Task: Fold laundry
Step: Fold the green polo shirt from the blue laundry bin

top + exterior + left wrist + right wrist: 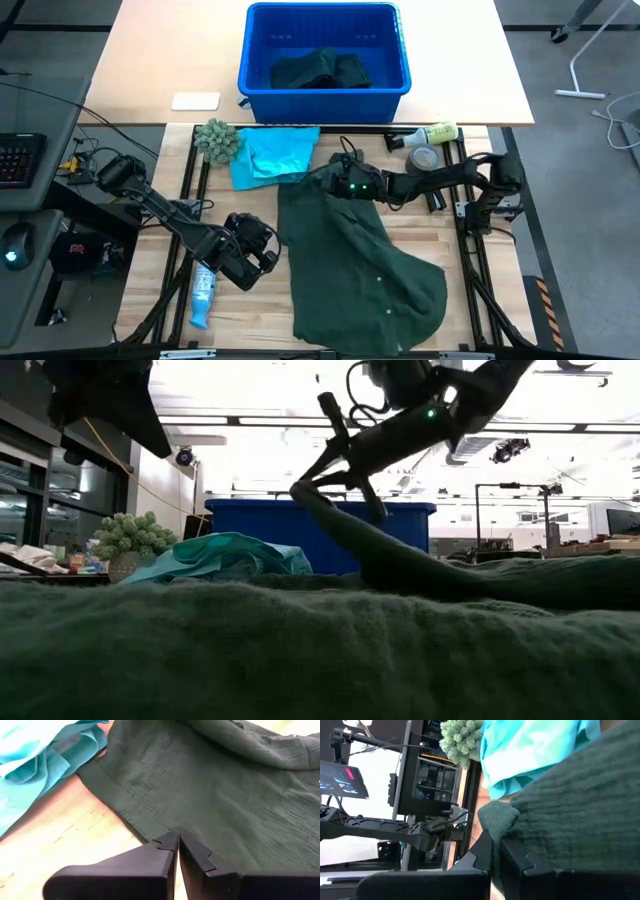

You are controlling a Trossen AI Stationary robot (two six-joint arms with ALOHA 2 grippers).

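The right gripper [338, 180] is clamped on a corner of the dark green shirt [360, 270], lifting it off the bench's middle; next it likely must carry that corner across to fold. The left gripper [268, 250], closed and empty, waits at the shirt's left edge, with the turquoise shirt [272, 155] near the wooden bench's [150, 290] far edge before a blue bin [325, 85] on a pale table

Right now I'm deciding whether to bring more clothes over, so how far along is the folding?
Only the turquoise shirt looks folded yet. In hand: the right claw is shut on a lifted corner of the dark green shirt, which lies mostly spread on the table. The left claw is shut and empty at that shirt's edge. Left: the shirt in hand and the dark garment in the blue bin.
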